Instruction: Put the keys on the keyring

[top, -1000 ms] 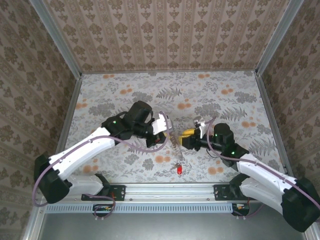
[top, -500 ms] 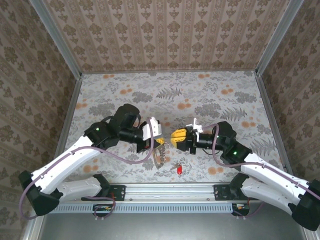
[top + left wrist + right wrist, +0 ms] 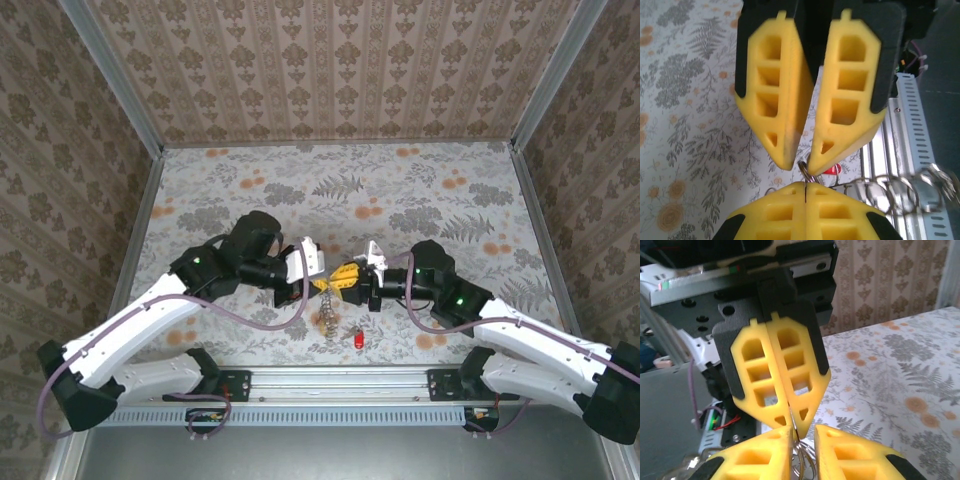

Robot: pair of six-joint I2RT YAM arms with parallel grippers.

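Keyring (image 3: 325, 310), a short chain of small metal rings, is being pinched by its top ring at the tips of the left hand (image 3: 805, 192). That hand is clenching tight, with no gap showing between its yellow fingers. The right hand (image 3: 801, 161) is meeting it tip to tip from the opposite side. Its fingers are standing a narrow gap apart, with that same top ring sitting between their tips, and I cannot tell whether they are touching it. Both hands are hovering above the flowered table (image 3: 230, 190), well back from its front edge. The rest of the chain is trailing away from the two sets of fingertips toward that front edge. A red key (image 3: 358, 340) is lying loose on the table, forward of the right hand, just beside the chain's far end and apart from both hands.
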